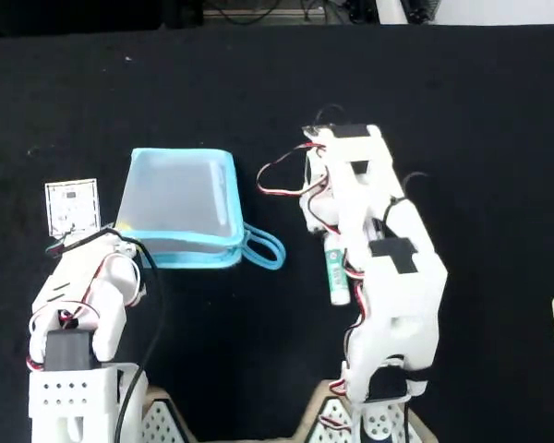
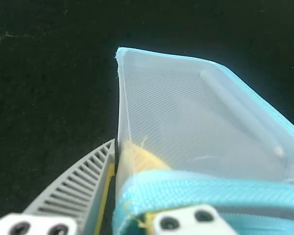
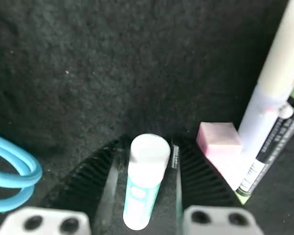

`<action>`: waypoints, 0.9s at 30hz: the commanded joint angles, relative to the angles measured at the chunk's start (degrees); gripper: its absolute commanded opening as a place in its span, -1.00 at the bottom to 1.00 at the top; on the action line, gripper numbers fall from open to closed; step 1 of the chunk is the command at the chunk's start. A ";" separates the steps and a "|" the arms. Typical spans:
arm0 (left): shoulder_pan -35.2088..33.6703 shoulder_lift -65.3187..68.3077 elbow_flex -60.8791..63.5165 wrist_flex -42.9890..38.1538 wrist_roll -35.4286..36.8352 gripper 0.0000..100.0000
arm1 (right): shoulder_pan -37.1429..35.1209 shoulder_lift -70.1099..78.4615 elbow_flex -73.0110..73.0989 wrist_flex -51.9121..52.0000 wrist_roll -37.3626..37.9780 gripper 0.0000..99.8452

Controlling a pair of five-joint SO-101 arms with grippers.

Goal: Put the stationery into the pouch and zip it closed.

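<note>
White plastic left arm (image 1: 78,305) and right arm (image 1: 392,286); black servo patches (image 1: 394,254), red-black cables (image 1: 262,178), ribbed fingers (image 3: 201,178), screw holes (image 3: 201,216)

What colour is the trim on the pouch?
The pouch has light blue trim, clearest in the left wrist view.

Robotics lab bench: table (image 1: 499,111) draped in black cloth, white plastic left arm (image 1: 78,305) and right arm (image 1: 392,277) mounted side by side, loose cables (image 1: 258,11) behind, camera circuit board on left arm's wrist

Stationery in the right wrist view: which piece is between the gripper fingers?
The white tube with a teal label sits in the right gripper; the pink eraser block and the white pens lie beside it, ungripped.
</note>
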 commanded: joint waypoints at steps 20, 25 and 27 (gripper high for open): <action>-0.66 -0.79 -2.59 -0.62 0.18 -0.94 | -5.71 -40.66 17.36 -3.96 0.00 -0.98; -0.66 -0.79 -2.59 -0.62 0.18 -0.94 | -9.05 -53.76 22.37 -7.12 0.00 -0.98; -0.66 -0.79 -2.59 -0.62 0.18 -0.94 | -10.20 -57.80 23.60 -7.65 0.00 -0.98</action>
